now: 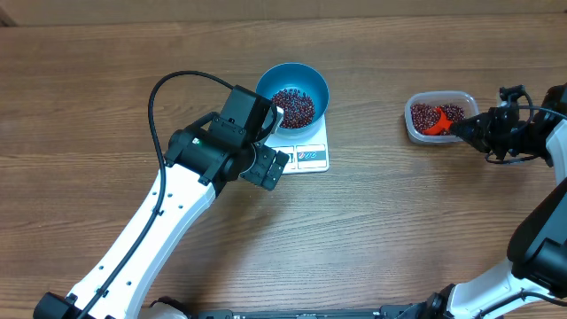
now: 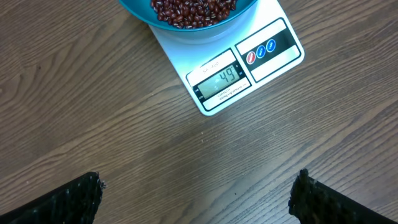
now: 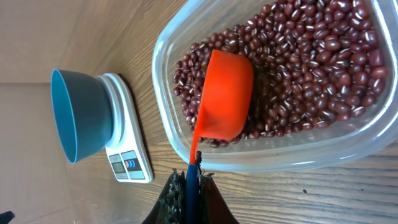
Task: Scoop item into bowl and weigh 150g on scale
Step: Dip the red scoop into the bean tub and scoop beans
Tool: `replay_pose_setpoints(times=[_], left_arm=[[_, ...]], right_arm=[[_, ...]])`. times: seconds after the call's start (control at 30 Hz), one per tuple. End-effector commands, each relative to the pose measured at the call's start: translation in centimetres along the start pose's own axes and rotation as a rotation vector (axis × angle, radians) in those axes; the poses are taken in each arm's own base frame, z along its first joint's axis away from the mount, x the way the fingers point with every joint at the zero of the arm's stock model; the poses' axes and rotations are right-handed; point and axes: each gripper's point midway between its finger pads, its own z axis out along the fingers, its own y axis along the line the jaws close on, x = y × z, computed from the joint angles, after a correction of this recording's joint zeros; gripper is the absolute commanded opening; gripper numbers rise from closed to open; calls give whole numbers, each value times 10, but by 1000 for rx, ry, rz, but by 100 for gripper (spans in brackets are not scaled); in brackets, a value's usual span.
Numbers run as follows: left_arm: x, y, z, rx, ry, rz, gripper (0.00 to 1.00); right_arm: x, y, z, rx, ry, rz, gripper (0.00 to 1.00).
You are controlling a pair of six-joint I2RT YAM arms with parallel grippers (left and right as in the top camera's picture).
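The blue bowl (image 1: 293, 91) stands on the white scale (image 1: 310, 157) and holds a layer of red-brown beans (image 1: 292, 106). My left gripper (image 1: 275, 142) hovers by the scale's left side. In the left wrist view it (image 2: 199, 196) is open over bare wood, below the scale (image 2: 267, 62), whose display shows 49, and the bowl (image 2: 186, 31). My right gripper (image 3: 193, 177) is shut on the blue handle of an orange scoop (image 3: 224, 96). The scoop's cup lies among the beans (image 3: 311, 56) in the clear tub (image 3: 267, 158).
The clear tub (image 1: 440, 116) sits at the right of the table, well apart from the scale, with the right arm (image 1: 523, 133) reaching in from the right edge. The left arm (image 1: 168, 221) runs diagonally from the bottom left, its black cable looping above it.
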Motion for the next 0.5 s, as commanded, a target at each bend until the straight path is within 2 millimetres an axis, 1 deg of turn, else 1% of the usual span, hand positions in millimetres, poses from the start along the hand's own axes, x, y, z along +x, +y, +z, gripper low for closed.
replay_pose_setpoints(times=[0.0,0.13,0.47], left_arm=[[0,-2,-3,11,-10,15,100],[0,-2,-3,11,-10,16,100],[0,-2,-3,11,-10,16,100]], right_arm=[[-1,5,-1,-59,-10,-6,4],[-6,8,-6,-105,-33,-5,4],[-11,1,-17,-123,-67,18,4]])
